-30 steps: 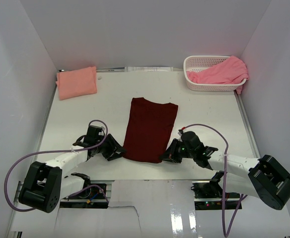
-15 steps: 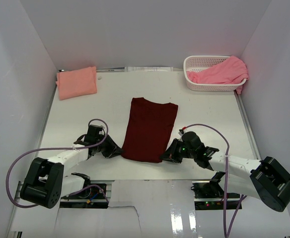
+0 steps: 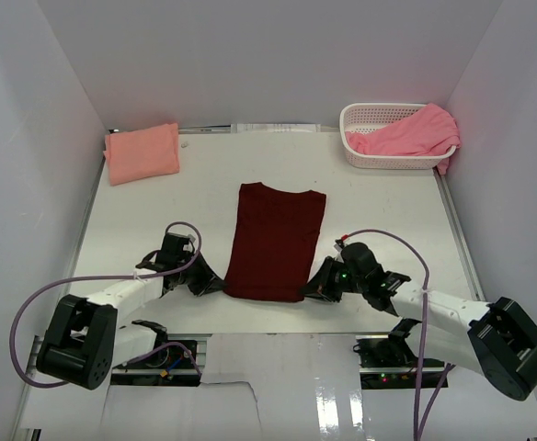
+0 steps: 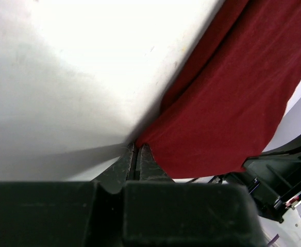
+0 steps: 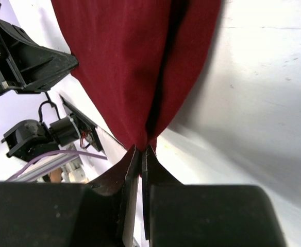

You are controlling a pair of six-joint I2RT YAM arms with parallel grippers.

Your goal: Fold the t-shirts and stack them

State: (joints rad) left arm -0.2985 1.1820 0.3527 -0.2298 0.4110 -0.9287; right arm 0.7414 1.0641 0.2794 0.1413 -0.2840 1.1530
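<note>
Pinching the near hem of the maroon t-shirt (image 3: 273, 241) — left fingers (image 4: 123, 167) clamped on its left corner, right fingers (image 5: 153, 177) on its right; shirt lies flat, middle of the bench (image 3: 158, 211).

we see soft matt cloth in the maroon shirt (image 3: 276, 241), a smooth white worktop (image 3: 388, 220), a plastic lattice basket (image 3: 388, 162), matt black left fingers (image 4: 146, 163).

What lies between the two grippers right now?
The maroon t-shirt: its near hem runs from the left gripper to the right gripper, each shut on a corner. The top view shows it.
</note>
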